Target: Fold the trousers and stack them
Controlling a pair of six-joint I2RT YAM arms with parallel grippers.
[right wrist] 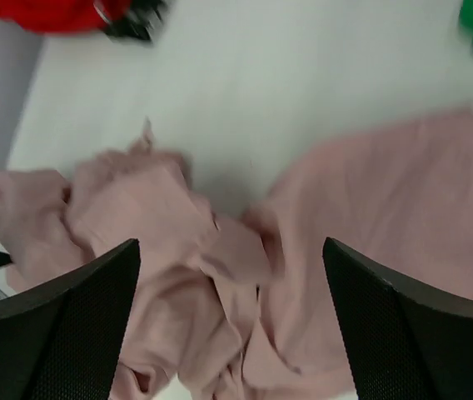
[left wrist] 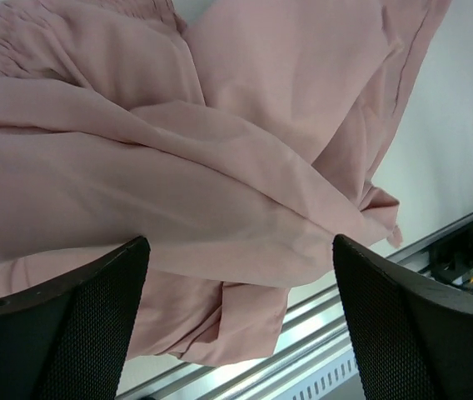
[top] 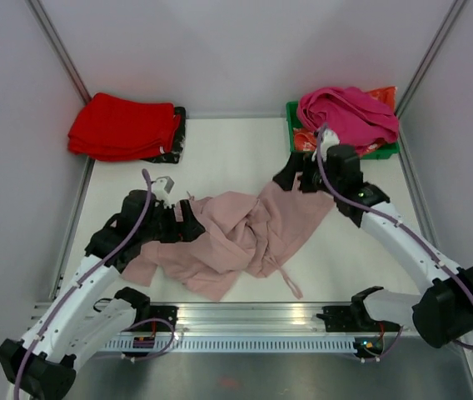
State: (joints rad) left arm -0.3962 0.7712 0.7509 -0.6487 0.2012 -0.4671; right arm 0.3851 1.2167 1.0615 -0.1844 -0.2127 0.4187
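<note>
**A:** Where are the trousers (top: 236, 237)?

**B:** Crumpled in a loose heap on the white table (top: 228, 158), just toward six o'clock of its middle in the top view. One drawstring cord (top: 291, 283) trails out at about five o'clock, toward the aluminium rail (top: 245, 317).

**A:** And the left gripper (top: 191, 223)?

**B:** It sits at the nine o'clock edge of the heap. Its wrist view shows both black fingers (left wrist: 62, 333) spread wide, with pink folds lying beyond them and nothing pinched.

**A:** The right gripper (top: 290, 177)?

**B:** It's at about one o'clock of the heap, over the far edge of the cloth. Its fingers (right wrist: 420, 333) are also parted wide and grip nothing. That view is blurred, so I cannot tell whether they touch the fabric.

**A:** What else is on the table?

**B:** A stack of vivid red folded garments (top: 124, 127) lies at ten o'clock, with something dark under its right edge. At one o'clock a green bin (top: 293, 125) holds a bright magenta garment (top: 349, 112) heaped over its rim. Both are apart from the trousers.
</note>
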